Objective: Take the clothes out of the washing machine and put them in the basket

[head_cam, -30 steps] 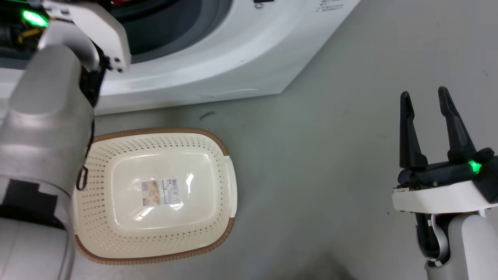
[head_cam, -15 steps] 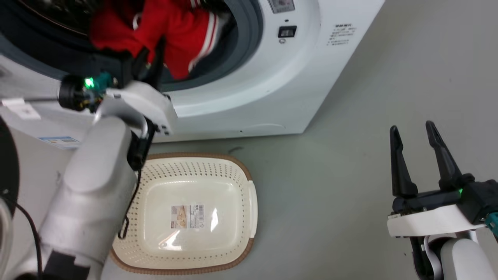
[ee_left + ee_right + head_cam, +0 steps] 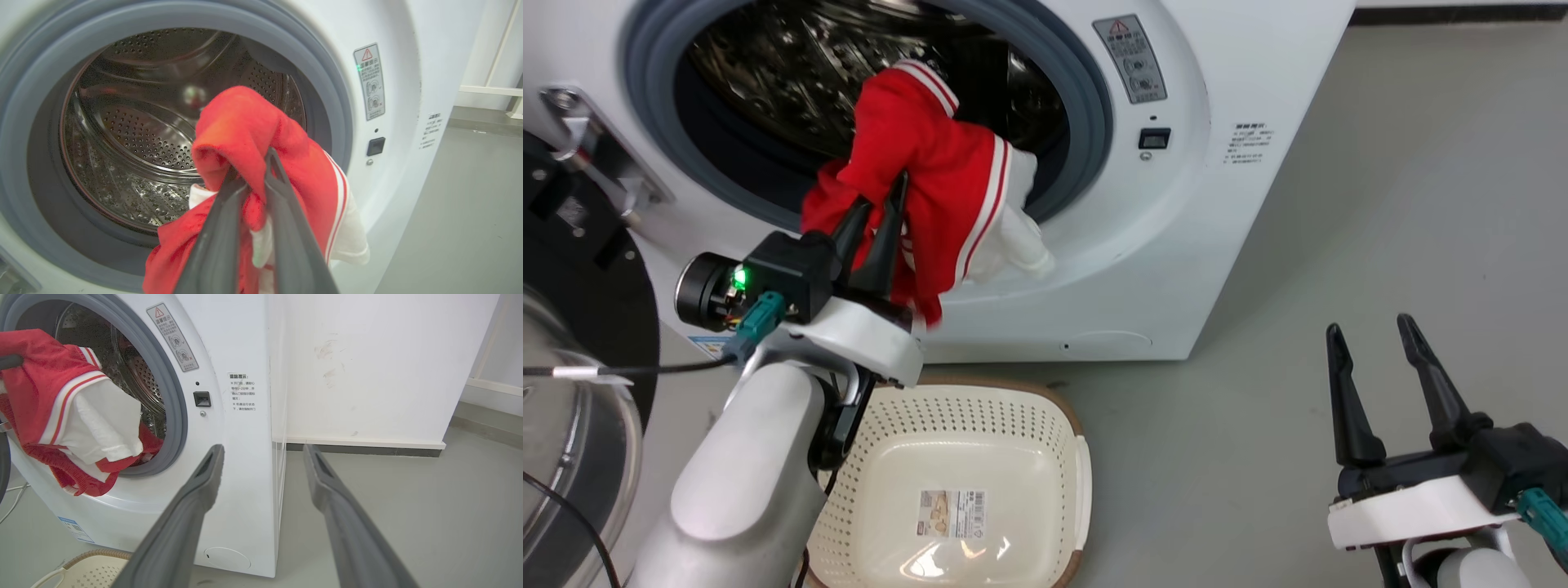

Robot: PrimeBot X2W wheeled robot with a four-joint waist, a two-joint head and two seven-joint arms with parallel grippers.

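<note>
Done: left claw [image 3: 885,189] clamps red white-striped fabric garment [image 3: 931,163] at porthole of white front-loader [image 3: 1217,204]
Remaining: drop into cream perforated plastic basket [image 3: 968,406]
Right claw [image 3: 1368,327]: spread, empty

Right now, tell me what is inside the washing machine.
Bare steel drum; the red garment hangs out over the rim, clamped in the left gripper. The drum floor behind it is only partly hidden.

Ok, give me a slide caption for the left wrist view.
Left gripper, jaws shut on the clothes, holds them in front of the open washing machine.
</note>
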